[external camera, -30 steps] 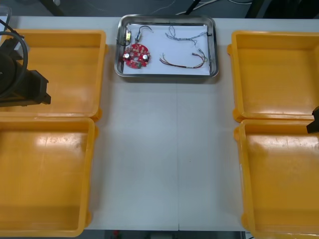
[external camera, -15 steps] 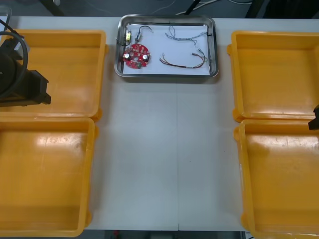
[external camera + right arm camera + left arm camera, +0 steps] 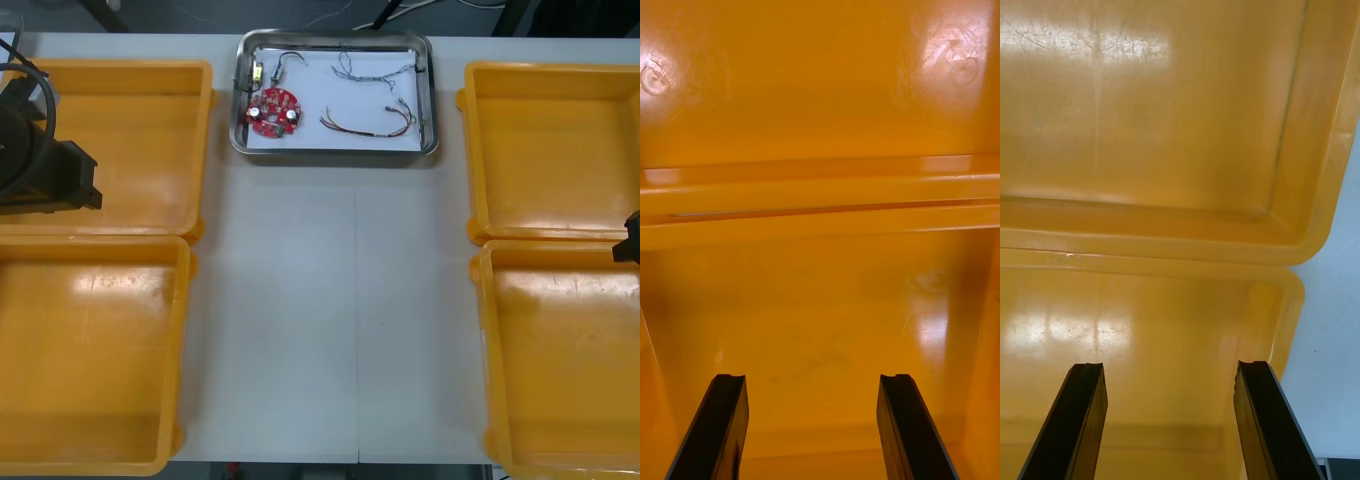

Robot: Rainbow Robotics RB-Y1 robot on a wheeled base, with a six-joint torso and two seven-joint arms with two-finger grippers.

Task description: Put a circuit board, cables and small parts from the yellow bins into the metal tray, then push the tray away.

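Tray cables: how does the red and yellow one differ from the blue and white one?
The blue and white cable is twisted and wavy, by the tray's far rim; the red and yellow cable runs in a smoother curve, nearer the near rim. Both lie on the white inside, right of the red board.

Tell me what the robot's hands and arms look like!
Each hand has two flat black fingers with squared-off tips, like thick rulers. The left hand and the right hand look just alike. The left arm is chunky, boxy and black, with a thin black cable looping over it. The right arm is black too.
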